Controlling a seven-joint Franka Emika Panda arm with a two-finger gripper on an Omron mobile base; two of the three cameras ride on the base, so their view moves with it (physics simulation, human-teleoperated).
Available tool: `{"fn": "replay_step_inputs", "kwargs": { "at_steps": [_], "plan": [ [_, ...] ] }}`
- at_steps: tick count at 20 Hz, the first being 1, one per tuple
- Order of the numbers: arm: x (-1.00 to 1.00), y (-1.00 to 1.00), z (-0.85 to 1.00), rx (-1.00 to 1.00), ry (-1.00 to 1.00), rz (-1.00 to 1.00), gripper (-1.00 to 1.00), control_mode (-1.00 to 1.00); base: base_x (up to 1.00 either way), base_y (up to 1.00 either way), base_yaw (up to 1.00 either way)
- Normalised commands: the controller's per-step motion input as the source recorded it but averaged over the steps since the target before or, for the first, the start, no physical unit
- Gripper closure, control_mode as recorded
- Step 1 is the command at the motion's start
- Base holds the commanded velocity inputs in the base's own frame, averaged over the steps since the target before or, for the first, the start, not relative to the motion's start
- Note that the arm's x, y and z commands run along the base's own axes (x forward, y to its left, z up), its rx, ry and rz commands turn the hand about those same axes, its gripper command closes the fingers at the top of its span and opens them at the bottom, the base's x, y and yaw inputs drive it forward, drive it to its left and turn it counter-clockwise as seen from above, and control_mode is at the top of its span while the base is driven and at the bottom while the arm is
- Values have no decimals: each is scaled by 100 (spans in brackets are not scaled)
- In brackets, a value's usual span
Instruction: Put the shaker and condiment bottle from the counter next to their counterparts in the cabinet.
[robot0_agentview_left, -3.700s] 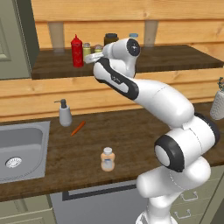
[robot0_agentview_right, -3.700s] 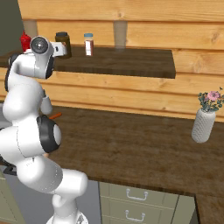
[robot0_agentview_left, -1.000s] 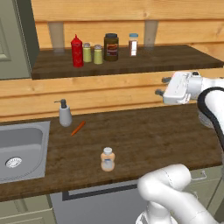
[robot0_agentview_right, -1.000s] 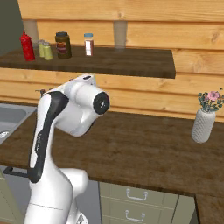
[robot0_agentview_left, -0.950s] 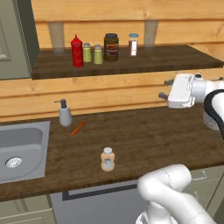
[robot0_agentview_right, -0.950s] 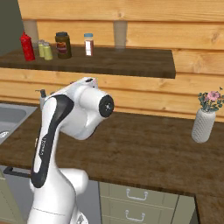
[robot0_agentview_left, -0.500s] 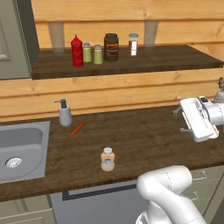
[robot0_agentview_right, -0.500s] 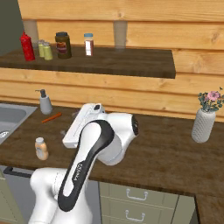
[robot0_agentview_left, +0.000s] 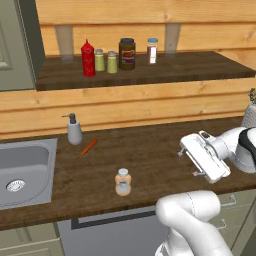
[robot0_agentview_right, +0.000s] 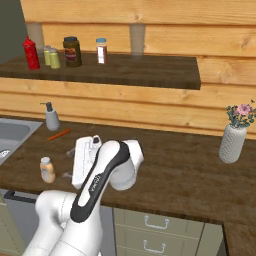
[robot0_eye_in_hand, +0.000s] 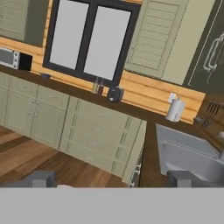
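Note:
The olive-yellow shaker (robot0_agentview_left: 112, 62) (robot0_agentview_right: 55, 58) stands on the cabinet (robot0_agentview_left: 200, 67) shelf. It is close beside its paler twin (robot0_agentview_left: 99, 60) and the red squeeze bottle (robot0_agentview_left: 88, 58) (robot0_agentview_right: 31, 53). Upright near the front edge of the counter (robot0_agentview_left: 150, 145) is the condiment bottle (robot0_agentview_left: 122, 181) (robot0_agentview_right: 48, 170), with its peach top and white cap. My gripper (robot0_agentview_left: 187, 163) (robot0_agentview_right: 67, 163) (robot0_eye_in_hand: 111, 179) hovers well above the counter, right of that bottle. It points left toward the bottle, open wide, with nothing between its fingers.
A grey soap dispenser (robot0_agentview_left: 74, 129) and a small orange stick-like thing (robot0_agentview_left: 89, 146) lie near the steel sink (robot0_agentview_left: 25, 170) at the left. A brown jar (robot0_agentview_left: 127, 53) and a blue-capped jar (robot0_agentview_left: 152, 50) share the shelf. A white vase (robot0_agentview_right: 232, 142) stands far right.
The arm has swung down from the shelf by way of the right, still well above the counter, and the hand has turned toward the condiment bottle. The jaws stayed open; nothing else moved.

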Motion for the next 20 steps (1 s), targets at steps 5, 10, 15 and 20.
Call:
{"fn": "replay_step_inputs", "kwargs": {
  "at_steps": [5,10,15,20],
  "plan": [
    [0,49,-34,0,0,-1,-100,-100,0,0,0],
    [0,47,-23,0,0,-3,-100,-100,0,0,0],
    [2,4,-7,0,0,0,-100,-100,0,0,0],
    [10,23,-43,0,0,-1,-100,-100,0,0,0]
  ]
}}
